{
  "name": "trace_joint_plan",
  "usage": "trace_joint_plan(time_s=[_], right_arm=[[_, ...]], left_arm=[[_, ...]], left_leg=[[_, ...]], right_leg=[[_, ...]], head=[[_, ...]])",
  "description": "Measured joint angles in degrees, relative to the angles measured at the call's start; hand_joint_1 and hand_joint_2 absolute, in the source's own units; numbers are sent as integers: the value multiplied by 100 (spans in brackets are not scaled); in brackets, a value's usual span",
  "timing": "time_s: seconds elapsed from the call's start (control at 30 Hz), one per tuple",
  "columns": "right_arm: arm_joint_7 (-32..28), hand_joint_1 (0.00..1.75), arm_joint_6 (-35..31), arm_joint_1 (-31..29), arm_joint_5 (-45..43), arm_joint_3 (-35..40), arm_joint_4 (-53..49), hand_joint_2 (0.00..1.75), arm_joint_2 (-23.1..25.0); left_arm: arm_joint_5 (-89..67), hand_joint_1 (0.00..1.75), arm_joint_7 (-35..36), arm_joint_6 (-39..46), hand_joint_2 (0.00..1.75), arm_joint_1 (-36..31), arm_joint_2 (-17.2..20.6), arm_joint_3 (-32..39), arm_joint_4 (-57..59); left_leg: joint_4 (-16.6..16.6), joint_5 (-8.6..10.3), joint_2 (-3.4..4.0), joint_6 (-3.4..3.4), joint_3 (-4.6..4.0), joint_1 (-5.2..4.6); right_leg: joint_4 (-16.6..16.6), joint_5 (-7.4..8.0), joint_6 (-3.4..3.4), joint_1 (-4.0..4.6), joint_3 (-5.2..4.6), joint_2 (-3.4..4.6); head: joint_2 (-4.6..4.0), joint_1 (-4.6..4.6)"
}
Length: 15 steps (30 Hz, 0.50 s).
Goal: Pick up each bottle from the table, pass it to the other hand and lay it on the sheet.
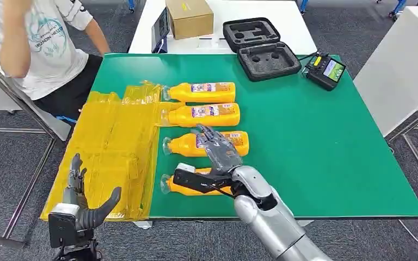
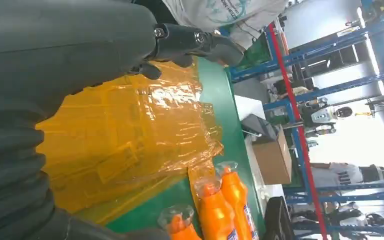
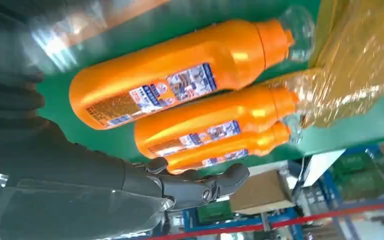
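Note:
Four orange bottles lie side by side on the green table [image 1: 315, 147], caps toward the yellow sheet [image 1: 114, 147]. The two far bottles [image 1: 201, 92] [image 1: 204, 114] have their caps on the sheet's edge. My right hand [image 1: 220, 149] hovers with fingers spread over the third bottle [image 1: 185, 145], holding nothing; the nearest bottle [image 1: 168, 186] lies under its wrist. In the right wrist view three bottles [image 3: 180, 75] lie beyond the fingers [image 3: 200, 185]. My left hand [image 1: 81, 204] is open at the sheet's near left corner; its wrist view looks over the sheet [image 2: 130, 130] toward the bottle caps [image 2: 230, 195].
A black foam case [image 1: 261, 49] and a handheld controller [image 1: 326, 70] sit at the table's far right. A cardboard box [image 1: 189, 17] stands on a white table behind. A person [image 1: 32, 43] sits off the far left corner. The sheet overhangs the table's left edge.

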Motion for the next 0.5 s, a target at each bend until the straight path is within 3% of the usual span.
trace_joint_plan(time_s=[0.5], right_arm=[[-26,0,177,48,-308,275,-26,175,-201]], left_arm=[[39,0,0,-87,175,89,-26,194,-4]], left_leg=[[0,-1,0,0,1,0]], right_leg=[[0,0,0,0,-1,0]], head=[[0,0]])
